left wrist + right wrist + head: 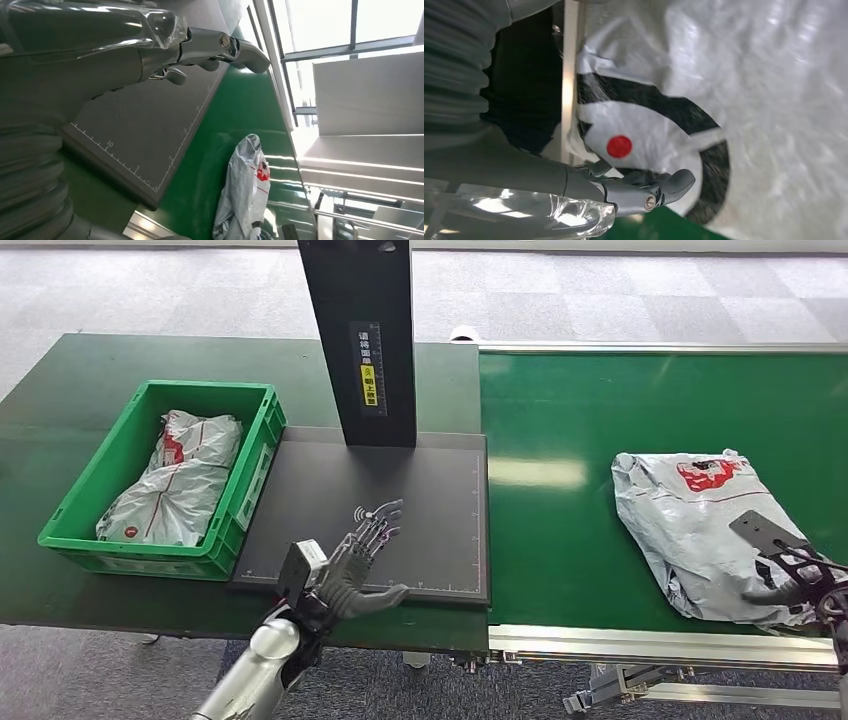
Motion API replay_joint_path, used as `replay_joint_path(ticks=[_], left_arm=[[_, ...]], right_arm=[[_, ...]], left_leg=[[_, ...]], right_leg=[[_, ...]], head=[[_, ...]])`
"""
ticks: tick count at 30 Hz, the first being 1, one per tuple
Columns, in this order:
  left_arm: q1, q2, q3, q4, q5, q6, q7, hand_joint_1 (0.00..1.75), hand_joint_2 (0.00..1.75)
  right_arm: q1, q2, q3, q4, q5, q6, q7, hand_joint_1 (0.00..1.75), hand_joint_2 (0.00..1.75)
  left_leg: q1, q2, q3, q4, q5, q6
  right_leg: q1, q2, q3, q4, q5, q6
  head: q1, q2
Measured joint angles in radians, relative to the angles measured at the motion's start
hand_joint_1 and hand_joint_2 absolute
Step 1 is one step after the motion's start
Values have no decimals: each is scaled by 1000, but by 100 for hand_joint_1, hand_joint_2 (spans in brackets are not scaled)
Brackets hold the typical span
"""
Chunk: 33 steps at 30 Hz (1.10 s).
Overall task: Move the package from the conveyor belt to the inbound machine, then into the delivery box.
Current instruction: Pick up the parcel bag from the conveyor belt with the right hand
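Package [700, 530]: we are seeing it lying on the conveyor belt [560, 540], at 3 o'clock.
Right hand [795, 575]: we are resting it on the package; finger state unclear.
Left hand [360, 560]: we are hovering over the inbound machine [420, 530], fingers apart.

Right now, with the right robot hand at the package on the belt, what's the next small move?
Probably close the right robot hand on the package: it sits at the bag's near corner, grip unconfirmed. The inbound machine plate lies bare.
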<state>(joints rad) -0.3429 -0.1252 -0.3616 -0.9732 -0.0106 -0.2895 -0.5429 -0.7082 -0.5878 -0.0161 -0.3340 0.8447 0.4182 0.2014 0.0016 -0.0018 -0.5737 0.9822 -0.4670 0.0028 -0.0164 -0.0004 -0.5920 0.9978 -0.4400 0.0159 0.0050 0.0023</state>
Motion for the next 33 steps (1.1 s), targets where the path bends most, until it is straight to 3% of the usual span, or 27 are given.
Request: replay_joint_path(ticks=[7,8,11,12,33], left_arm=[[-56,-22,-52,74,-42,39,3,0,175],[-57,-25,-57,80,-42,39,3,0,175],[-57,-27,-66,91,-41,34,3,0,175],[-57,-27,-67,94,-40,32,3,0,175],[-55,-4,-69,99,-17,23,11,0,175]], right_arm=[[46,-35,3,31,9,134,-11,0,175],[52,-38,4,32,10,141,-22,13,175],[68,-43,4,34,8,157,-57,141,175],[72,-44,4,35,5,162,-66,172,175],[58,-19,18,37,17,174,-134,175,175]], left_leg=[[0,0,0,0,0,0],[0,1,0,0,0,0],[0,0,0,0,0,0],[0,0,0,0,0,0],[1,0,0,0,0,0]], right_leg=[[0,0,0,0,0,0],[0,0,0,0,0,0],[0,0,0,0,0,0],[0,0,0,0,0,0],[0,0,1,0,0,0]], head=[[0,0],[0,0],[0,0],[0,0],[0,0]])
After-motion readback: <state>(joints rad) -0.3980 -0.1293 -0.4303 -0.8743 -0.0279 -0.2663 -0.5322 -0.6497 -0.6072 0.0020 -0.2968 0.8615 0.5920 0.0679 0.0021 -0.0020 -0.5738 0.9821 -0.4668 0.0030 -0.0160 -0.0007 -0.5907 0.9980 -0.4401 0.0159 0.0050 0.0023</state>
